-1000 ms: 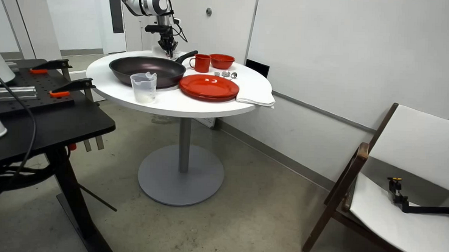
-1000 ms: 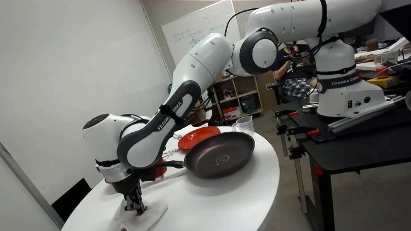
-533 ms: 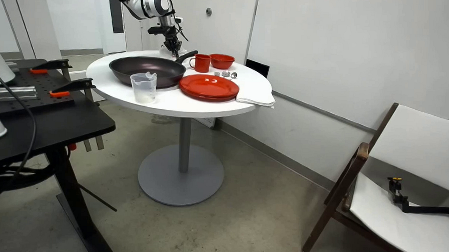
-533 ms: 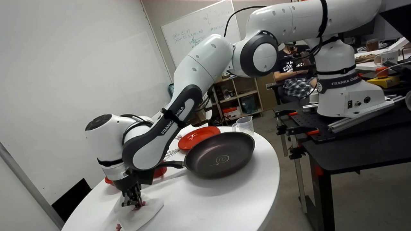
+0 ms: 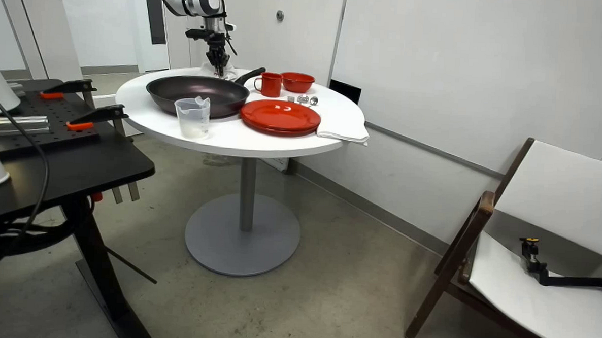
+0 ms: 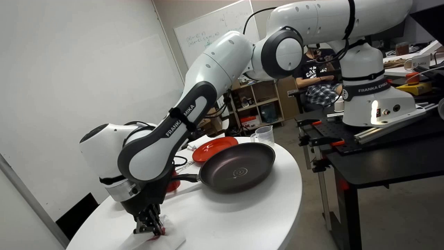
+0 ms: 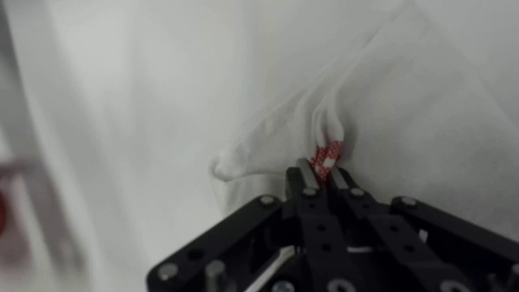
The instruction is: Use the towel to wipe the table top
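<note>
in the wrist view a fold of the white towel [image 7: 421, 121], banded in patterned red, was pinched between the fingertips of the claw [image 7: 321, 175], which was pointed down at the table [image 6: 229, 218]. the towel was spread on the table, by the near edge in an exterior view, and was partly covered by the claw. past it, a red mug [image 6: 173, 185] was half hidden by the arm [image 6: 220, 60]; beside the mug a red bowl [image 5: 297, 82] was placed. a dark frying pan [image 6: 239, 166] was set by the edge facing the black desk [image 6: 399, 156], its handle turned toward the mug. farther across, small metal utensils [image 5: 304, 99] were laid between the bowl and a stack of red plates [image 5: 280, 116]. at the far edge a clear measuring cup [image 6: 265, 135] was stood upright, and a folded white cloth [image 5: 343, 130] was draped over the edge, just beside the plates. beyond the table, the arm was mounted on the black desk; behind it a seated person [image 6: 314, 74], shelves [image 6: 256, 104] and a written-on whiteboard [image 6: 211, 31] were seen.
</note>
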Controlling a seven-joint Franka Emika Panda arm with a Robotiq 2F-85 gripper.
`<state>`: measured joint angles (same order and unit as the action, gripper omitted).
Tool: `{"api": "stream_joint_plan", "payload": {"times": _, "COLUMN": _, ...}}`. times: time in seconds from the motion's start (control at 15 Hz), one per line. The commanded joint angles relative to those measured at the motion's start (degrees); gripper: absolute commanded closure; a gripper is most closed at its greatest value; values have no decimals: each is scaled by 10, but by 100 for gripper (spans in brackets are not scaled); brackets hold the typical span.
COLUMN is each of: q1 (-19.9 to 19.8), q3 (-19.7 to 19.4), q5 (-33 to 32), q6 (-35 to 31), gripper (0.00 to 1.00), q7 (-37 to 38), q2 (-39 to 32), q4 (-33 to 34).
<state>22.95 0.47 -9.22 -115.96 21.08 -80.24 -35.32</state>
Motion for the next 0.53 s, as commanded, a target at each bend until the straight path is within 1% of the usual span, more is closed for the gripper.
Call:
{"api": "stream_joint_plan", "payload": {"times": 0.0, "q1": -2, "q3": 30, "q5": 31, "q6": 54, "gripper": 98, "q7": 2, "q2": 17, "q4": -3}}
{"api": "stream_joint_plan", "payload": {"times": 0.27, "q1": -9, "q3": 55, "q5": 49, "q6": 113, "gripper": 98, "q7": -8, "q2": 27, "q4": -8}}
{"api": "stream_joint_plan", "payload": {"times": 0.47, "q1": -11, "q3": 61, "q5": 51, "q6": 134, "gripper": 98, "q7": -2, "q2": 26, "q4": -4}}
